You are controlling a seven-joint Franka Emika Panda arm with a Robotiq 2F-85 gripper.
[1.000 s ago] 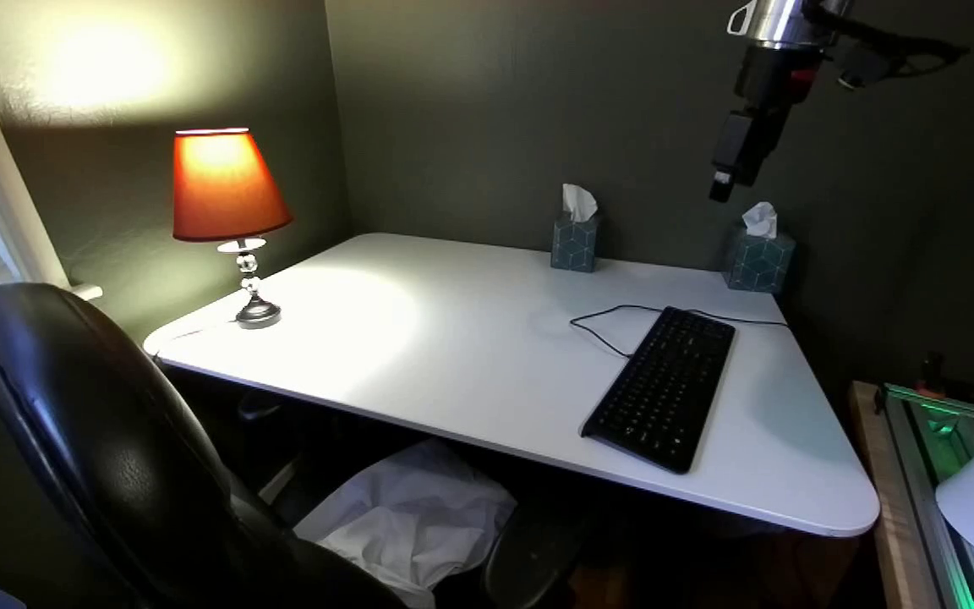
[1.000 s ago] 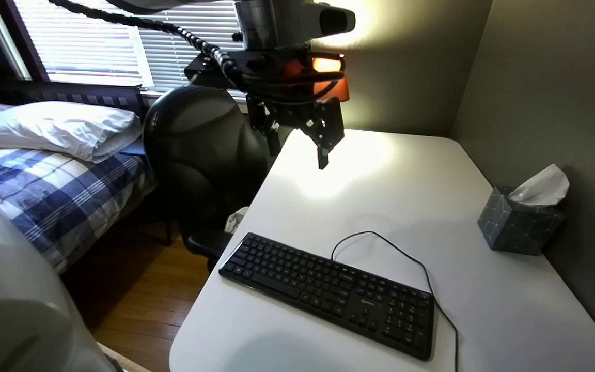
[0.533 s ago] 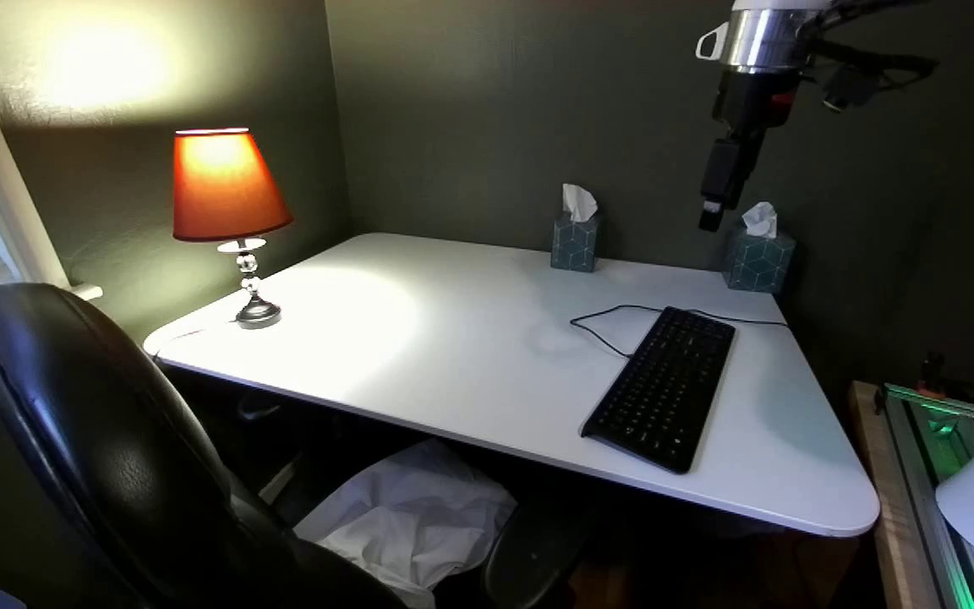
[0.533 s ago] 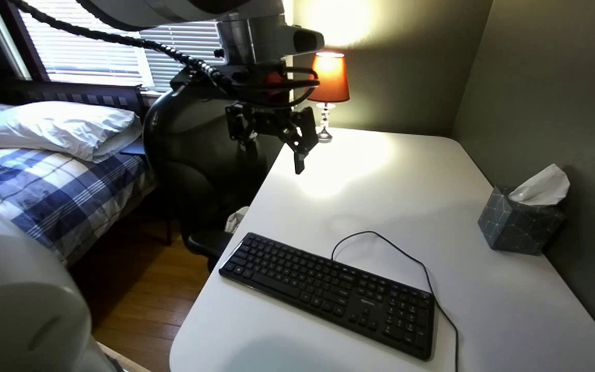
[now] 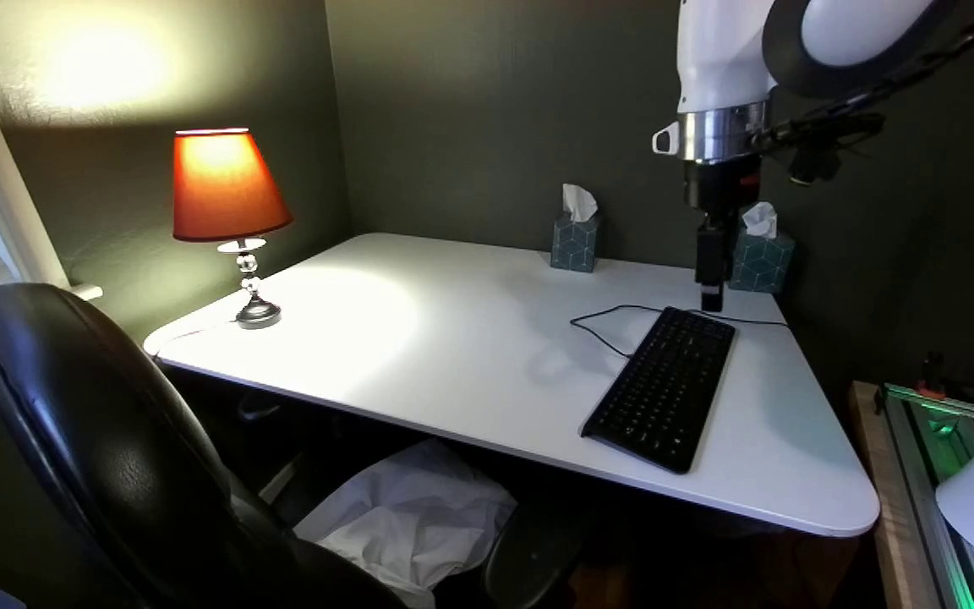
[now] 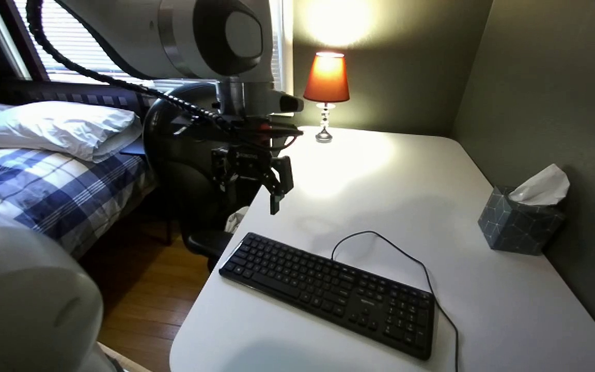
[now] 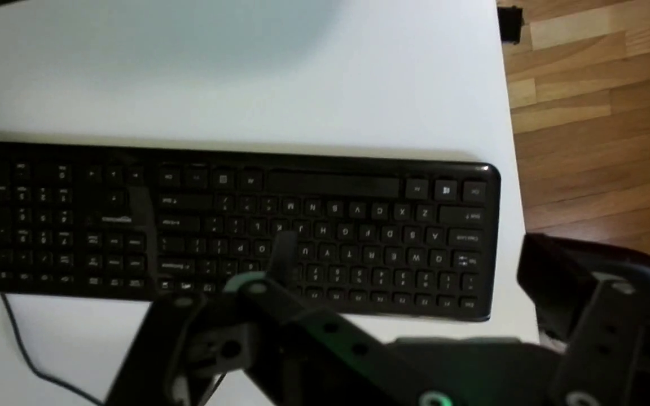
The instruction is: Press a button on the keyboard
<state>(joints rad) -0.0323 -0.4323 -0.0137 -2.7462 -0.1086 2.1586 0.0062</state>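
We think the job is part way along: the reaching looks mostly done, but the push is not. The flat, long, black plastic keyboard (image 6: 331, 292) lies on the smooth white desk (image 6: 370, 181), one end near the desk's edge, with a thin black cable (image 6: 372, 232) curling from its back. Up in the air is the black, claw-shaped gripper (image 7: 412, 262), which looks like metal. Its two fingers are spread far apart, and we see nothing held between them.

In an exterior view, white desk shows between a fingertip (image 6: 275, 205) and the keyboard, so we judge they are not touching. In the wrist view, one finger (image 7: 284, 254) hides a spot between the O and the U on the small square black buttons (image 7: 345, 231). The other finger (image 7: 553, 276) shows past the keyboard's end, by the desk's edge. We see no button pushed down.

What is left, we think: pick a button, since the task doesn't say which, put a fingertip right above it, go down gently until it sinks, then lift. Bringing the fingers together might make a neater poker. With them this wide, we guess only one would land on the keyboard.
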